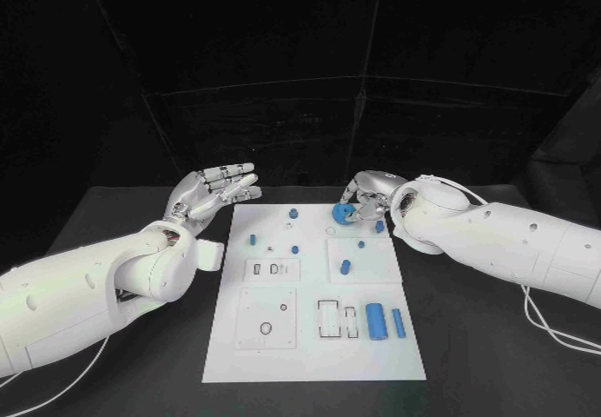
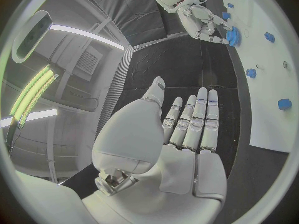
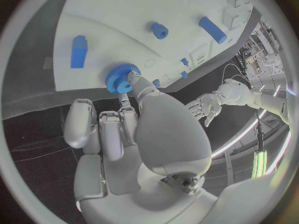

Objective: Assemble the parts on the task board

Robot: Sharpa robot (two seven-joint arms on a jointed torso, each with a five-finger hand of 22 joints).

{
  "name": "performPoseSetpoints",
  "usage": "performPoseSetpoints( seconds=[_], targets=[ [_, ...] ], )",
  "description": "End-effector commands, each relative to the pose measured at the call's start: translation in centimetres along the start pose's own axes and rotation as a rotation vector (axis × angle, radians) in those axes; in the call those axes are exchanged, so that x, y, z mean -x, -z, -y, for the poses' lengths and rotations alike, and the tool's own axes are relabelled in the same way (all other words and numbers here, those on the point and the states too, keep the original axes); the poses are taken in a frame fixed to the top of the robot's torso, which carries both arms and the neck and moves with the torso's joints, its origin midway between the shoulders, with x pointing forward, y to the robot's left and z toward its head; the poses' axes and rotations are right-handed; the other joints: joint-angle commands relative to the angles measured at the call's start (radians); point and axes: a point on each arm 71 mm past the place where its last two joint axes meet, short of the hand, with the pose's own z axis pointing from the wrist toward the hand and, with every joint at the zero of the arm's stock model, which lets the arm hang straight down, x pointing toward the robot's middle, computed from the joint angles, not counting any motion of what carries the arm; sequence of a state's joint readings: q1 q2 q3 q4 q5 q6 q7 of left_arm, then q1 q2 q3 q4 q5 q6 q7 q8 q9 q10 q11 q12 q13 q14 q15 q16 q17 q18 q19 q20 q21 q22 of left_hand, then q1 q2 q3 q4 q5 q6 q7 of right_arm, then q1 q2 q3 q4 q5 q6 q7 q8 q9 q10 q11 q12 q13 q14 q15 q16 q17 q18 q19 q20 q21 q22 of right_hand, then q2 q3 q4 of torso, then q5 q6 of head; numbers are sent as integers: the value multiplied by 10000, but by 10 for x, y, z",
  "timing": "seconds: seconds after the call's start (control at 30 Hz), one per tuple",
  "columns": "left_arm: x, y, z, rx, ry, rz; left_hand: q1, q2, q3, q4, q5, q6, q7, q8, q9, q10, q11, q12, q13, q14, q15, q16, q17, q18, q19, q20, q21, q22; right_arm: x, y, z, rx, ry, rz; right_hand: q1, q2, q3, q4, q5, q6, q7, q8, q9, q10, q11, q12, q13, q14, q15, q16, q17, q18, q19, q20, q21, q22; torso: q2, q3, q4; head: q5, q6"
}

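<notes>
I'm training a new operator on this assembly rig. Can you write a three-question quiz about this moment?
1. True or false: the right hand holds a blue toothed gear wheel.
2. The left hand is: A) gripping a peg, B) open beside the white task board, C) pressing the board.
3. Fill in: two blue cylinders lie on the board's near ____ part.

Key: 1 true; 2 B; 3 right.
</notes>
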State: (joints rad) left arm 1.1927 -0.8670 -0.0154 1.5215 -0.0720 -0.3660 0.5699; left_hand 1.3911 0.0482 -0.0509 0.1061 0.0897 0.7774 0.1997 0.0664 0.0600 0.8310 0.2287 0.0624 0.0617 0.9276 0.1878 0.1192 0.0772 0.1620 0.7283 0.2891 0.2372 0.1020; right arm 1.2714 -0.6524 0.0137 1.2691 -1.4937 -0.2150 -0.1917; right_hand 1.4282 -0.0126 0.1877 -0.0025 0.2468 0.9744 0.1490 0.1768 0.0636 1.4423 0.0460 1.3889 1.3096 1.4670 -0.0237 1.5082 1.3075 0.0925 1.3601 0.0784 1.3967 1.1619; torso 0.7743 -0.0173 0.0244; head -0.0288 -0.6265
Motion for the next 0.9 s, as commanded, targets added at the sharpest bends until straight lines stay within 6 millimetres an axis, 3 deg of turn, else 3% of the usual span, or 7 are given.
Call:
performPoseSetpoints(
  seconds=[0.03,0.5,0.9],
  targets=[
    [-1,-1,1,-75,32,-136,22,53,24,-61,5,38,739,-64,1,-49,17,18,5,37,5,-46,-9,113,41,-14,24,-14,8,2,-15,662,-82,1054,-400,-73,494,232,64,566,-214,-45,37,17,-57,42,468,688,-74,37,796,-89,45,-7,58,14,0,0,-4,28,7],
    [-2,-1,1,-69,51,-166,40,74,39,-92,7,61,737,-63,3,-38,16,19,6,43,5,-51,-11,113,39,-15,18,-21,-4,-9,-82,1987,282,1263,-948,-360,1275,212,17,591,-180,-297,29,10,-30,-23,450,682,-58,22,769,-94,49,1,71,37,3,-12,24,93,-1],
    [-3,-2,1,-67,65,-188,40,74,39,-92,7,61,737,-63,3,-38,16,19,6,43,5,-51,-11,113,39,-15,18,-21,-25,-22,-105,2061,637,594,-1091,-442,1459,191,-140,579,-159,-383,30,15,-11,-28,459,681,-43,19,762,-94,46,14,70,32,7,-2,13,157,-37]
  ],
)
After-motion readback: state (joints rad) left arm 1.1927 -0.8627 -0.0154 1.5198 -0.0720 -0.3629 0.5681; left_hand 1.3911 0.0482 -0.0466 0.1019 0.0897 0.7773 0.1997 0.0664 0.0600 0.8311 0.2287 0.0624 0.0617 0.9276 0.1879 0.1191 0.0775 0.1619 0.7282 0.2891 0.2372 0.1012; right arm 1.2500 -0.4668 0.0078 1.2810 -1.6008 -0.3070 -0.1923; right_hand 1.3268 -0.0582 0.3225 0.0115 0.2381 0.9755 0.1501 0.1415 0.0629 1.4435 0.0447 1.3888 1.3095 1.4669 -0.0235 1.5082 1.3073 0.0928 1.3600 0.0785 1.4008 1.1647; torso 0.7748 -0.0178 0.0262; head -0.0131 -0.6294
